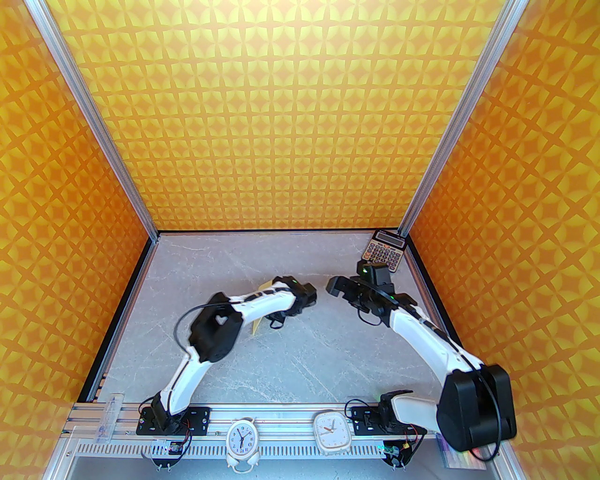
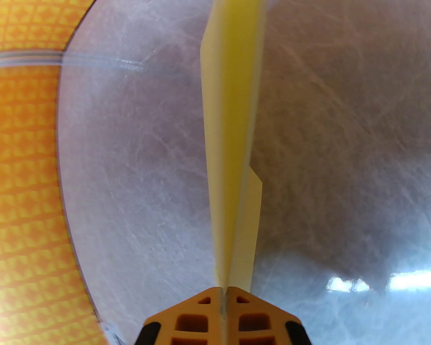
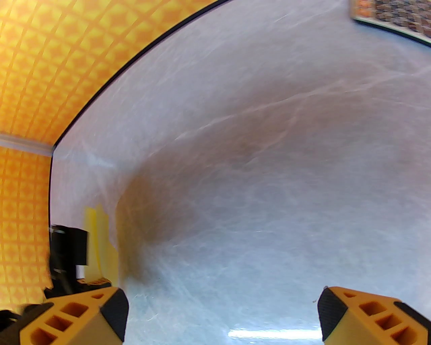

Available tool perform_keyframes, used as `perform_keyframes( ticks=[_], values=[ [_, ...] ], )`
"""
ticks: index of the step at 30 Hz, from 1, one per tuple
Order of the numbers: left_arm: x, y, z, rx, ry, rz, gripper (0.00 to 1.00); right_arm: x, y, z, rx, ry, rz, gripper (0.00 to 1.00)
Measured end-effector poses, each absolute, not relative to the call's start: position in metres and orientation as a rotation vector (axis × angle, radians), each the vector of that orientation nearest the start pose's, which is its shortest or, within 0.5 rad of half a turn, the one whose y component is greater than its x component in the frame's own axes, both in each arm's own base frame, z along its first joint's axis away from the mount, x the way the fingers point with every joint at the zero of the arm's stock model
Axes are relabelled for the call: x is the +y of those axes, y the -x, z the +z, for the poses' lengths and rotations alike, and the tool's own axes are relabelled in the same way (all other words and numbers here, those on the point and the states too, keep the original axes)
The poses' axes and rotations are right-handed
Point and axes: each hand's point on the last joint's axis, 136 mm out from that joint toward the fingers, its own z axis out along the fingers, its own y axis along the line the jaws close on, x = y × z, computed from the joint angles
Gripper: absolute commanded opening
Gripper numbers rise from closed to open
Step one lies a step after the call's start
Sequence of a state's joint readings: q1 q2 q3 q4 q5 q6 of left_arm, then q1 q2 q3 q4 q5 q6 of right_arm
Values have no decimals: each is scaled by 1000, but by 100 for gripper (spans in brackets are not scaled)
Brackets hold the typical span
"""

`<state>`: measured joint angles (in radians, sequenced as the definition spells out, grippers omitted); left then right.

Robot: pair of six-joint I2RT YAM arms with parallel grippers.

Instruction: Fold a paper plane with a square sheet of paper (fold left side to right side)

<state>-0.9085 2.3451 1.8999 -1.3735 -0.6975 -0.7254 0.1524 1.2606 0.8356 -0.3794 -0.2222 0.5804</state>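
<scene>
The pale yellow paper plane is a slim, layered, creased strip standing on edge over the grey table. My left gripper is shut on its near end, orange fingers pressed together. In the top view, two yellow bits of the plane peek out from under the left arm at mid-table. My right gripper hovers just right of it, jaws wide open with nothing between the fingers. The right wrist view catches the plane at its left edge.
A grey calculator lies at the table's back right corner, also seen in the right wrist view. Orange patterned walls close three sides. Two small clocks stand on the rail between the arm bases.
</scene>
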Motion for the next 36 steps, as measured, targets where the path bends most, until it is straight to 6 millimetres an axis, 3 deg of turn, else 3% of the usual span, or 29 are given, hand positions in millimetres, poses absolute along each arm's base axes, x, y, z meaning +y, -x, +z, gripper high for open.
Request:
perform_keyframes(
  ticks=[2, 7, 9, 10, 11, 16, 21, 25, 30, 33, 36],
  values=[
    [-255, -334, 48, 2610, -390, 935, 3, 90, -343, 144, 2401, -414, 599, 99],
    [-280, -327, 48, 2571, -463, 921, 18, 89, -338, 138, 2419, -423, 590, 99],
    [-290, -323, 50, 2572, -481, 886, 31, 89, -337, 137, 2423, -425, 589, 99],
    [-295, -321, 50, 2577, -497, 869, 32, 89, -338, 137, 2422, -428, 590, 99],
    [-299, -317, 48, 2590, -505, 846, 32, 89, -338, 137, 2421, -430, 590, 99],
    [-318, -306, 30, 2681, -533, 705, 53, 87, -338, 137, 2419, -437, 585, 99],
    [-325, -298, 32, 2765, -524, 510, 61, 87, -338, 136, 2422, -442, 587, 99],
    [-339, -293, 54, 2816, -473, 210, 67, 91, -337, 131, 2446, -435, 612, 98],
    [-347, -296, 109, 2772, -390, -152, 66, 106, -336, 118, 2490, -400, 709, 92],
    [-333, -300, 126, 2751, -329, -265, 65, 122, -331, 103, 2540, -364, 779, 89],
    [-309, -301, 116, 2780, -264, -282, 64, 146, -324, 91, 2592, -290, 827, 89]
  ],
)
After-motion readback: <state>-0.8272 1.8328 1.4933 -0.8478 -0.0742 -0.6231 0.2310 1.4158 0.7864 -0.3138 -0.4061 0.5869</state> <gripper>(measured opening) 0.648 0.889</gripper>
